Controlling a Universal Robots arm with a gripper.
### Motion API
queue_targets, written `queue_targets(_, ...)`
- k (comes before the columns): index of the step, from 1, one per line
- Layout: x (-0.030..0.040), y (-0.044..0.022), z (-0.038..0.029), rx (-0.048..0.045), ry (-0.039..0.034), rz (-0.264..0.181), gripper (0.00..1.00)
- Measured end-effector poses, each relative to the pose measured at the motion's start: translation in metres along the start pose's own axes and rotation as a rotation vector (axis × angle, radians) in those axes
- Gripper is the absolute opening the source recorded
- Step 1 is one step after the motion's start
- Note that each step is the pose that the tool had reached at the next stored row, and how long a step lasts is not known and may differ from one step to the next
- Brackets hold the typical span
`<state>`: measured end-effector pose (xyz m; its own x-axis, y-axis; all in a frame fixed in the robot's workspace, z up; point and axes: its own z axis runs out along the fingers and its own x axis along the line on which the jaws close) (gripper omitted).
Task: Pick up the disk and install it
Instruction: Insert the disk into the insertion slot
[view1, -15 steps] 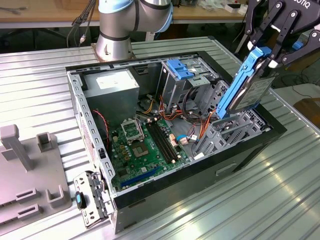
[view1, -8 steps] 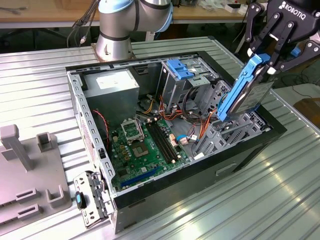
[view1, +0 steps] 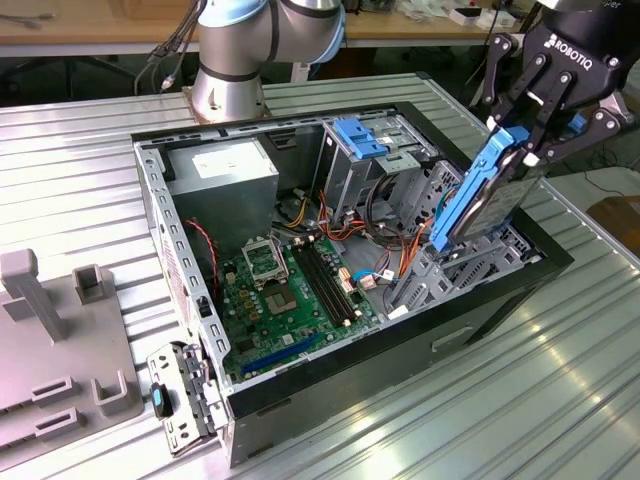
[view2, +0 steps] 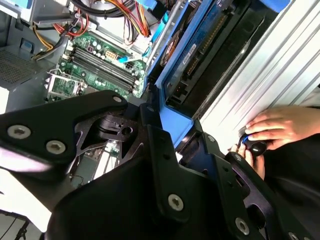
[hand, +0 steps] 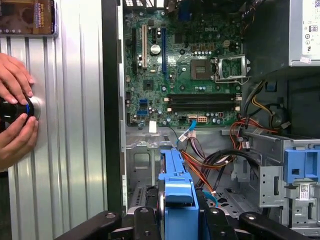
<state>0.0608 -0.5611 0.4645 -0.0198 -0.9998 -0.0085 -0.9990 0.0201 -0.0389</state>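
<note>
**Fingers (view1: 548, 100) clamped on the disk (view1: 478, 195) above the open case**

Fingers of the gripper (view1: 528, 138) press in from two sides on the upper end of the disk, pinching its blue carrier rail. The disk hangs below the fingertips, on edge and tilted, with its dark body and blue rail exposed. In the first wrist view the rail end of the disk (hand: 177, 200) sits between the black finger links. The lower end of the disk reaches the grey drive cage (view1: 440, 280) directly beneath the fingers; contact there cannot be confirmed.

Below the fingers lies the open computer case (view1: 400, 350), set on its side on the ribbed metal table (view1: 540, 400).

Inside the case, in order of increasing distance from the fingers:
- orange and red cables (hand: 197, 164), just beyond the drive cage
- blue latches (view1: 360, 135) on the upper bay
- the green motherboard (view1: 285, 300)
- the grey power supply (view1: 220, 172), at the end of the case farthest from the fingers

Outside the case wall, to one side of the fingers, a person's hand (hand: 14, 80) and a second hand (hand: 17, 140) rest on the table. They hold a black knob (hand: 20, 107) with a blue ring.
</note>
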Motion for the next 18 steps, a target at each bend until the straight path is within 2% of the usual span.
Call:
queue_targets(3, 0.0006, 0.0006, 0.0095, -0.0005, -0.0030, 0.000, 0.37)
queue_targets(4, 0.0034, 0.0015, 0.0102, -0.0005, -0.0044, 0.000, 0.37)
queue_targets(6, 0.0035, 0.0015, 0.0102, -0.0005, -0.0045, 0.000, 0.37)
queue_targets(8, 0.0066, 0.0014, 0.0101, -0.0005, -0.0051, 0.000, 0.37)
queue_targets(18, 0.0070, 0.0014, 0.0101, -0.0005, -0.0052, 0.000, 0.37)
